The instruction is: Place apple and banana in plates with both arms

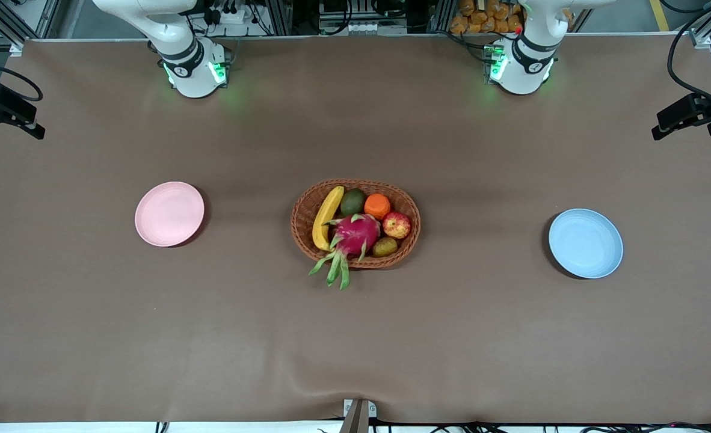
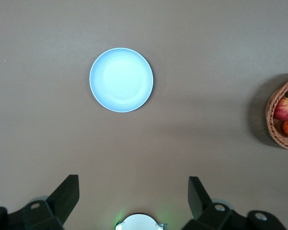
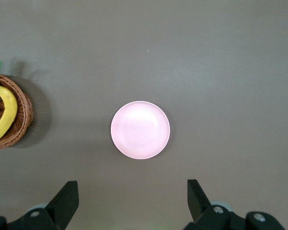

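The red apple and the yellow banana lie in a wicker basket at the table's middle; the left wrist view catches the apple, the right wrist view the banana. A pale pink plate rests toward the right arm's end, a light blue plate toward the left arm's end. My left gripper hangs high over bare cloth, open and empty. My right gripper is likewise open and empty, high over the cloth. Both grippers show in the front view.
The basket also holds a magenta dragon fruit, an orange, a green fruit and a small brownish fruit. Brown cloth covers the table. My black grippers hang at both table ends.
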Tool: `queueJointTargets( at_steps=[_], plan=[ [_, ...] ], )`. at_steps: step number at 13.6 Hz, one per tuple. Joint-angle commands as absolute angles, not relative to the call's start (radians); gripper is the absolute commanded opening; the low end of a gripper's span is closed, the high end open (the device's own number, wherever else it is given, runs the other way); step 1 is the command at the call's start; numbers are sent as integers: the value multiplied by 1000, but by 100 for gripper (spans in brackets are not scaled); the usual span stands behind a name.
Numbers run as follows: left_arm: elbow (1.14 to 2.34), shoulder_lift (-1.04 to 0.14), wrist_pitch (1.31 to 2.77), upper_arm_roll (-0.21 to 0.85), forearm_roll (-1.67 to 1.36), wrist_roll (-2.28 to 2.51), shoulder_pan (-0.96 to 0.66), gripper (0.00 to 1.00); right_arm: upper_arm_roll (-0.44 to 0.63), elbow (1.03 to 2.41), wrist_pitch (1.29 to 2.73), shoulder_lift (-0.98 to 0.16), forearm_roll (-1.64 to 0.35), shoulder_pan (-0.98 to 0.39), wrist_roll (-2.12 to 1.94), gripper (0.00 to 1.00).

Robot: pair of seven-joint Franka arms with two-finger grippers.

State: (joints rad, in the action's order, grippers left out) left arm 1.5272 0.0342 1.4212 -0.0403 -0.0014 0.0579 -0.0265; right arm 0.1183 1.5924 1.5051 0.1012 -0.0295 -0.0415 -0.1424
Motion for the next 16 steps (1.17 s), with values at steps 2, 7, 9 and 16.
queueJointTargets(
  at_steps=[2,7,9,16],
  plan=[
    [1500,21,1413,-35,0,55,-26,100,110,1569,1496,94,-23,-34,-140,100],
    [1515,14,1398,-35,-14,55,-18,100,110,1569,1496,94,-23,-34,-140,100],
    [1540,11,1397,-32,-15,60,-31,100,110,1569,1497,92,-23,-34,-140,100],
    [1551,-127,1425,-25,-121,230,-116,100,110,1569,1496,92,-23,-38,-140,100]
  ],
)
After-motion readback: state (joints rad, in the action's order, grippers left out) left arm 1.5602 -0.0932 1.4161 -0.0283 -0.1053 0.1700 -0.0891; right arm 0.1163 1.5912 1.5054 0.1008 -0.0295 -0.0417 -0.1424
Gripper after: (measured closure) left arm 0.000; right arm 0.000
